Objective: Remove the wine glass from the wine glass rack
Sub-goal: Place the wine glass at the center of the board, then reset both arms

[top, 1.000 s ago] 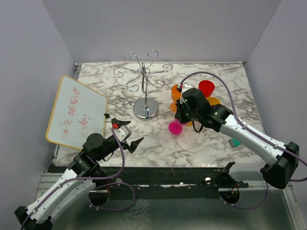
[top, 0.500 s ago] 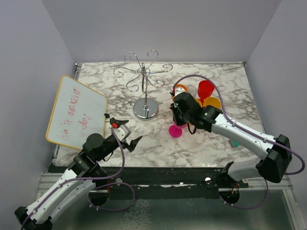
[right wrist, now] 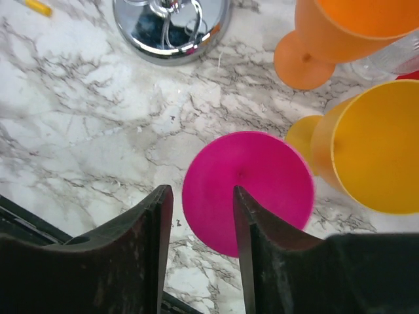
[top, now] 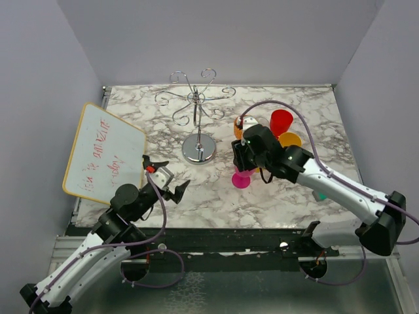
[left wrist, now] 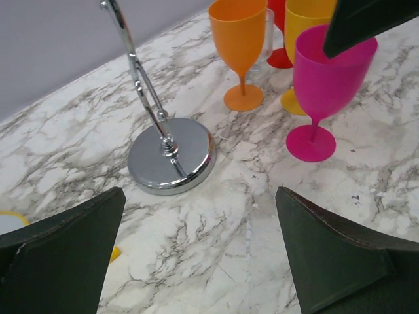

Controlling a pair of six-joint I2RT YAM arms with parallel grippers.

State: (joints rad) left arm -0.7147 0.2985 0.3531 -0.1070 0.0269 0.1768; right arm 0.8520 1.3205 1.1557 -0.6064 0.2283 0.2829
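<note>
The wine glass rack (top: 196,111) stands at the table's middle back on its round chrome base (left wrist: 171,156), and its curled arms carry nothing. A pink wine glass (top: 241,178) stands upright on the marble to the right of the base. My right gripper (top: 243,160) hangs straight over it. In the right wrist view (right wrist: 203,193) its jaws are apart and straddle the left rim of the pink cup (right wrist: 262,190) without pinching it. My left gripper (top: 167,178) is open and empty, well above the marble in front of the rack (left wrist: 200,203).
An orange glass (left wrist: 239,39), a yellow glass (right wrist: 373,150), a red glass (top: 281,121) and a clear one (left wrist: 265,46) stand close behind and right of the pink glass. A whiteboard (top: 103,154) leans at the left. A small teal object (top: 320,194) lies at the right.
The right gripper has opened partway over the pink glass, which now sits slightly nearer the front. The left gripper has moved slightly left and turned.
</note>
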